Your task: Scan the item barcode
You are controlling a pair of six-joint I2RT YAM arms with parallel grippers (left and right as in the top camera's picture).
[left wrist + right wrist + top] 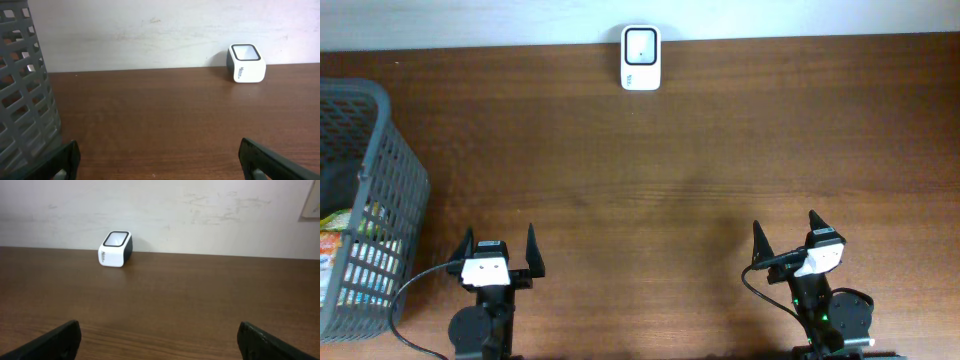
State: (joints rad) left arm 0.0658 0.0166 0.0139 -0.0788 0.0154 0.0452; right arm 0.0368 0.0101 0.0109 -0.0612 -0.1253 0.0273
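Task not begun: both arms' jaws wide and empty; packaged items (332, 250) lie in the grey slatted plastic basket (400, 190), small white box-shaped scanner (641, 58) well apart.

The basket (400, 190) runs off the left edge; packets (332, 250) inside it are half hidden by its mesh, their print too small to read.

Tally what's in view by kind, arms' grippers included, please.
Barcode scanner: 1
Grey basket: 1, holding packets too hidden to count
Grippers: 2, the left gripper and the right gripper, both with fingers open and empty
Total: 4
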